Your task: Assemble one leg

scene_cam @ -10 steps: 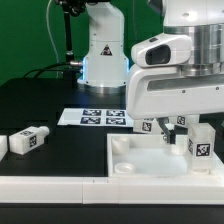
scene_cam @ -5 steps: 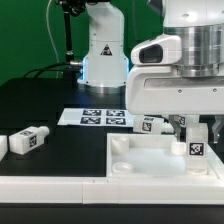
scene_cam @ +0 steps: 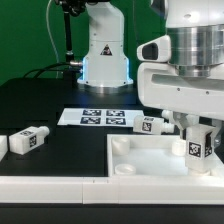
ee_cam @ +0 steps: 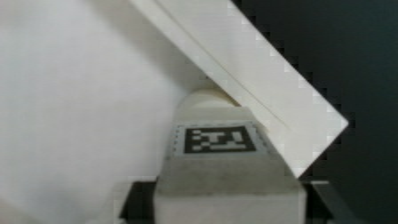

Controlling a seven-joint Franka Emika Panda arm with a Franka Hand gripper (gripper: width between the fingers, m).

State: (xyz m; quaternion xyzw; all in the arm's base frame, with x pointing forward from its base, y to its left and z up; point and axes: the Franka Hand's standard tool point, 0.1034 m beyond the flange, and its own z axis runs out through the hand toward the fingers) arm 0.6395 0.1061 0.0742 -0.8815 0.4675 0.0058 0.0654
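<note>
My gripper (scene_cam: 196, 132) is shut on a leg (scene_cam: 198, 146), a small white block with a black-and-white tag, and holds it upright over the near right corner of the large white square panel (scene_cam: 140, 166). In the wrist view the leg (ee_cam: 221, 150) sits between my two dark fingers (ee_cam: 143, 202), with its rounded end close to the panel's raised rim (ee_cam: 249, 72). My gripper (ee_cam: 228, 206) grips the leg's sides. I cannot tell whether the leg touches the panel.
A second leg (scene_cam: 152, 125) lies just behind the panel's far rim. A third leg (scene_cam: 27, 141) lies on the black table at the exterior view's left. The marker board (scene_cam: 95, 117) lies behind, in front of the robot base (scene_cam: 103, 55).
The arm's hand has closed on the leg. The held leg has stayed over the panel's near right corner and turned slightly.
</note>
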